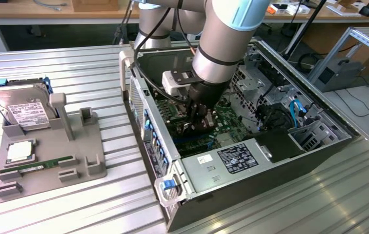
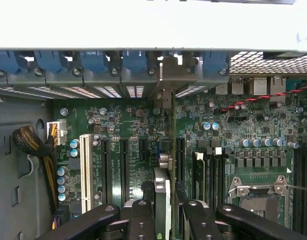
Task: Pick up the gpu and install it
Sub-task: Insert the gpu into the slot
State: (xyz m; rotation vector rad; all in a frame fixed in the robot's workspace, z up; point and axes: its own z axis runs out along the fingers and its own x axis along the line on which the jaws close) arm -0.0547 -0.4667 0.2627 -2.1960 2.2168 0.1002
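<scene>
Exterior view, from its left: grey fixture tray [image 1: 48, 165] on the slatted metal table [image 1: 289, 204]. The tray carries a hard drive [image 1: 23, 108] standing tilted at its far end, a square chip [image 1: 19, 151] lying flat below it, and a green RAM stick [image 1: 38, 165] lying flat in a slot nearer the front.

Centre: open computer case [image 1: 250, 146], side panel off, motherboard [image 1: 227, 134] exposed. The robot arm [image 1: 227, 44] reaches down into the case from above, gripper [image 1: 196, 123] low over the board.

Gripper, wrist view: the gripper [image 2: 163, 212] has its two black fingers [image 2: 141, 220] partly closed, clamped on either side of the gpu [image 2: 162, 192]. The jaws stand narrow, about the card's thickness apart, pads against its two faces. Grasp on the gpu.

Gpu: seen edge-on, a very slim card running away from the fingers toward the rear slot wall of the case. Pale metal strip along the visible edge; its end bracket [image 2: 166, 80] sits up against the rear bracket row, between blue slot latches [image 2: 134, 61]. The card stands upright over the motherboard [image 2: 243, 130], in line with a black expansion slot [image 2: 179, 152]. Whether it is fully seated cannot be told.

Wrist view, further across: white slot [image 2: 85, 170] and black slots on one side of the card, capacitors and CPU socket [image 2: 258, 192] on the other.

Exterior view's right: power supply [image 1: 236, 158] with a label at the near end, drive cage [image 1: 311, 134] at the case corner.
</scene>
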